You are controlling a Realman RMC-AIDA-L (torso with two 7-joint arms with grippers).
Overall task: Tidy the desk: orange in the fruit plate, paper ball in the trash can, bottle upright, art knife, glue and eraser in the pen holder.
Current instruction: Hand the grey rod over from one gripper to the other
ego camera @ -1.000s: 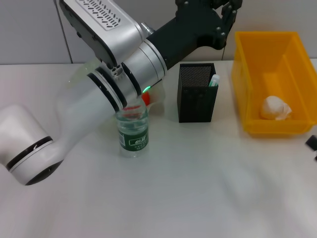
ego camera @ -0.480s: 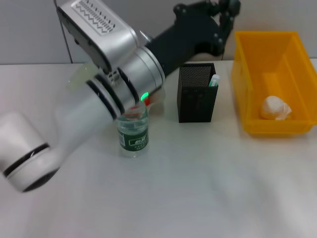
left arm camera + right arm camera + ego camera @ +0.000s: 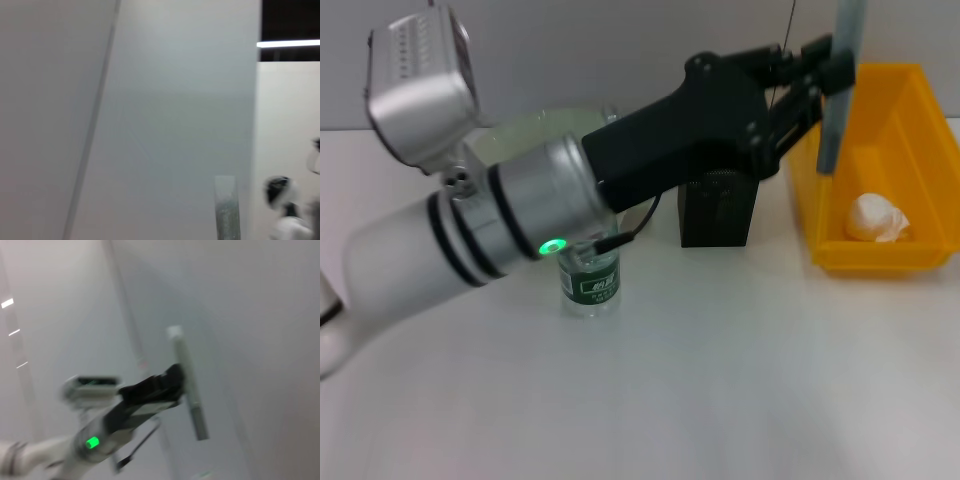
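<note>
From my seat, the bottle stands upright on the tabletop, so I count that step done. Just behind the arm, the fruit plate shows only its rim; I cannot tell whether the orange is in it. Next comes the pen holder, its contents hidden by the arm. My left claw is clamped on a long grey stick, I judge the art knife, held upright above and right of the holder. The trash can holds the paper ball. The right claw is out of sight.
</note>
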